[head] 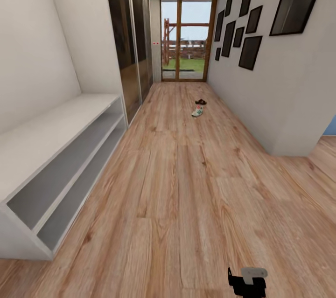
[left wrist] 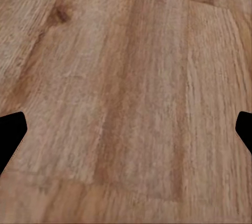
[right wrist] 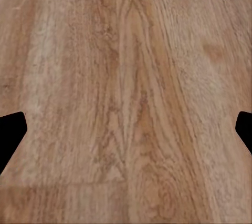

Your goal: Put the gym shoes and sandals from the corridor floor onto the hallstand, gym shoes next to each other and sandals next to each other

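Place: home corridor ahead of me | wood-plank floor (head: 186, 186) | grey shoe rack (head: 56, 149) at left | dark picture frames (head: 238, 32) upper right | glass door (head: 188, 39) top centre

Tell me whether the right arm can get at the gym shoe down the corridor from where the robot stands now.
Probably not. The gym shoe lies far down the corridor floor, beside a sandal, while the right gripper hangs open over bare planks. Nothing blocks the way, so the base should drive closer.

The corridor floor (head: 186, 186) is grainy, knotted matt wood plank; the hallstand (head: 56, 121) smooth matt grey.
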`<state>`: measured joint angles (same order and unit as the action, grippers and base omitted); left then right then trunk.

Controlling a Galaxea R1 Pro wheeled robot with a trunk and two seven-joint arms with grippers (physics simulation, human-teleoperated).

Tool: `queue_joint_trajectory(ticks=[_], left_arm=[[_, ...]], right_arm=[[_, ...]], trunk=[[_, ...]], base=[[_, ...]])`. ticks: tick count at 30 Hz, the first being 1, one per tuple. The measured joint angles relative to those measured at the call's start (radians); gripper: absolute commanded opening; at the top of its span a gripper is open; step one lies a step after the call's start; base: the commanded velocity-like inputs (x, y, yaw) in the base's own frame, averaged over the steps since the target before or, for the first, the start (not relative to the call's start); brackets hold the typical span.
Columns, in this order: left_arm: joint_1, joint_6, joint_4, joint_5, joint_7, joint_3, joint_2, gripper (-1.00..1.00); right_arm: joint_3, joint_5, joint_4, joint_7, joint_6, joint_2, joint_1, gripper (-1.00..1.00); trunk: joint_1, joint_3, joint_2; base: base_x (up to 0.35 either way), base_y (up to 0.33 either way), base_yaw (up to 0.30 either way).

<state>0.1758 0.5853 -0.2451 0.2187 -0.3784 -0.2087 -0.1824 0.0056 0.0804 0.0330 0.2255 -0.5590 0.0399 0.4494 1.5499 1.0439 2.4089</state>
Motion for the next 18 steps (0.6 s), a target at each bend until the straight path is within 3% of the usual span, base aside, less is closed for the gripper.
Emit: queue_joint_trajectory(ticks=[18], left_arm=[[0.0,0.001,0.0,0.0,-0.001,0.001,0.001,1.0]], right_arm=[[0.0,0.0,0.0,0.0,0.0,-0.002,0.0,1.0]], trunk=[[0.0,0.0,0.0]], base=[[0.338,0.0,0.0]])
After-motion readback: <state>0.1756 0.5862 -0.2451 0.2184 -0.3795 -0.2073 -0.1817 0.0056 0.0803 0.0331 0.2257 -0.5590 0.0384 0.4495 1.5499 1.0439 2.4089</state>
